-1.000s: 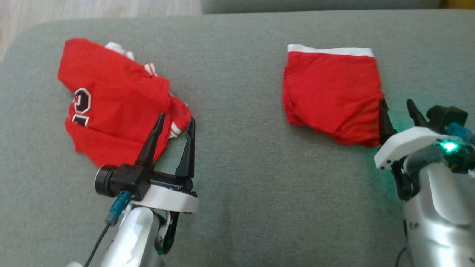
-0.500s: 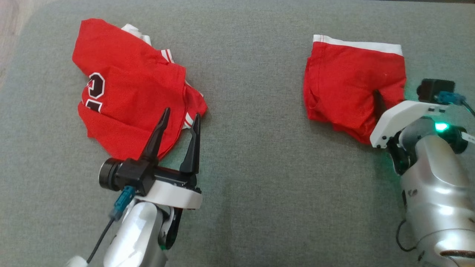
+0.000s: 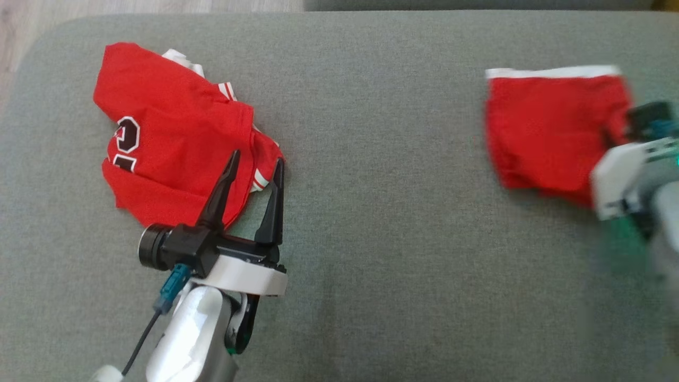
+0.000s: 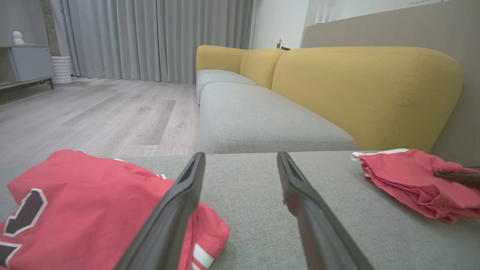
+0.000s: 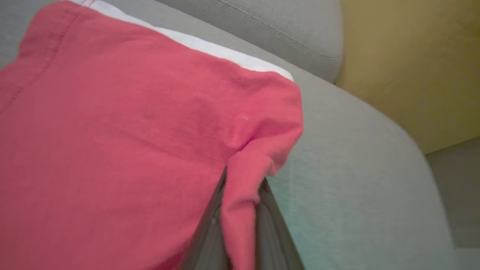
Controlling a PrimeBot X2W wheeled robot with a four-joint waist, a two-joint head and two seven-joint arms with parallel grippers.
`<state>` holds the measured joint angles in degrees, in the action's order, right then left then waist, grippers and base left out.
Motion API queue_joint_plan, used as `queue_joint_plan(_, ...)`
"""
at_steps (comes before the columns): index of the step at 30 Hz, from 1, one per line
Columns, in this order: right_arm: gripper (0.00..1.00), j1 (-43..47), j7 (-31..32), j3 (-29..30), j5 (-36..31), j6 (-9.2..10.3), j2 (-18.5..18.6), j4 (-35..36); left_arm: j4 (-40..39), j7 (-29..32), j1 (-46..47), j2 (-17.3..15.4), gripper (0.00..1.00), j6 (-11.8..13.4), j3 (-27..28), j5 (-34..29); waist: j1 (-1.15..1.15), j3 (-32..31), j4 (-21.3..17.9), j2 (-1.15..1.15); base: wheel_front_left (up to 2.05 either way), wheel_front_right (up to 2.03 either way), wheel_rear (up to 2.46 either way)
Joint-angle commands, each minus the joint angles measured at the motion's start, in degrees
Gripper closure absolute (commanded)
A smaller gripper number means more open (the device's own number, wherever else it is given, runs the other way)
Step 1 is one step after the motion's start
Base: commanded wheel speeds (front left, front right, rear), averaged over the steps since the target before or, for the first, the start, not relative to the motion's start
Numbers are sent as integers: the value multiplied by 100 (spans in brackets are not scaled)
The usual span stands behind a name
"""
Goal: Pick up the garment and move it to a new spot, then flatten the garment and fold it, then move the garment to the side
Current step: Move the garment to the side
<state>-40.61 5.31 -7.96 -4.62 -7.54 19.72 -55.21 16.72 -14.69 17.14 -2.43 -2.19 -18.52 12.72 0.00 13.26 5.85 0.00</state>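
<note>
Right end effector [image 5: 243, 195] pinches the right edge of the folded red garment [image 3: 546, 132] on the grey sofa cushion [image 3: 371, 212] | left end effector [image 3: 257, 158] spread wide, just beside a crumpled red jersey [image 3: 170, 143]

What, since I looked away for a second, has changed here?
The right gripper closed on the folded garment's right edge and dragged it toward the robot's right, away from the jersey. The left gripper stayed open at the jersey's edge, and the jersey lies as before.
</note>
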Motion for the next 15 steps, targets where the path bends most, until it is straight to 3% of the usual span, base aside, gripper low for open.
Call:
queue_joint_plan(1,100,-191,8,-252,-43,5,311,213,-205,-31,191,-44,0,28,197,61,0,42,12,0,0,0,0)
queue_joint_plan(5,100,-179,41,-597,-36,5,1090,199,-237,-31,250,-44,0,13,210,68,0,169,75,0,0,0,0)
queue_joint_plan(9,100,-190,71,-570,22,5,1623,77,-242,-31,310,-44,0,-9,223,44,0,301,178,0,0,0,0)
queue_joint_plan(15,100,-184,80,-304,-21,5,1926,-72,-242,-31,352,-44,0,-42,286,5,0,392,266,0,0,0,0)
